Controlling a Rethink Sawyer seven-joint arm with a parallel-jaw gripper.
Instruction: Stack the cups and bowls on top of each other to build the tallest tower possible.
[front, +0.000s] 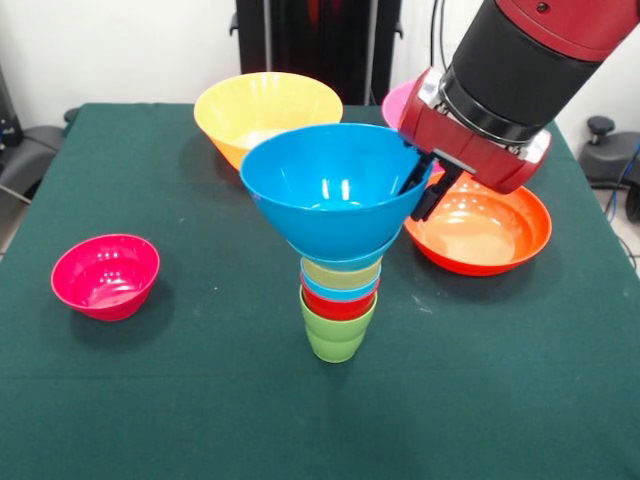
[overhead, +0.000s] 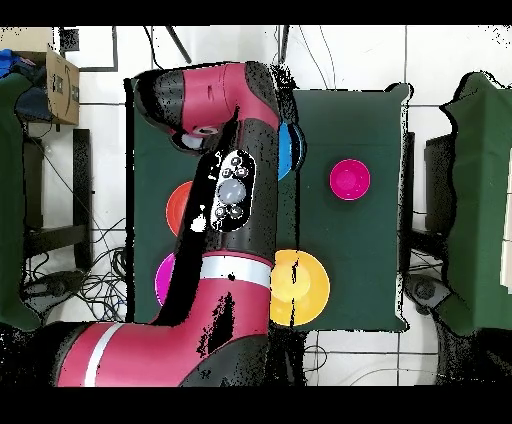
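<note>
**Gripper at the blue bowl's rim atop a top-heavy tower**

The gripper (front: 425, 185) reaches in from the upper right of the front view, and its dark fingers (front: 412, 172) straddle the right rim of the medium blue bowl (front: 335, 190), one inside the wall and one outside. They appear closed on that rim, though the contact itself is small in the picture. The overhead view hides the gripper under the arm.

The tower (front: 338, 270) stands in the middle of the green table (front: 150, 400). From the bottom, it shows a lime green cup (front: 336, 335), then red, light blue and yellowish rims nested in it, a small light blue bowl just showing, and the medium blue bowl on top.

All of these look like thin, glossy plastic: light, stiff and slippery. My judgement is that the rim is the only good place to pinch a bowl, and that any sideways tug could tip the narrow base.

By count, four cups are in the tower, with two bowls on them. Four bowls lie loose:
- The small magenta bowl (front: 105, 275) is at the left.
- The large yellow-orange bowl (front: 262, 110) is at upper centre.
- The wide red-orange bowl (front: 485, 235) is at the right.
- The large pink bowl (front: 400, 100) is mostly hidden behind the arm.
</note>
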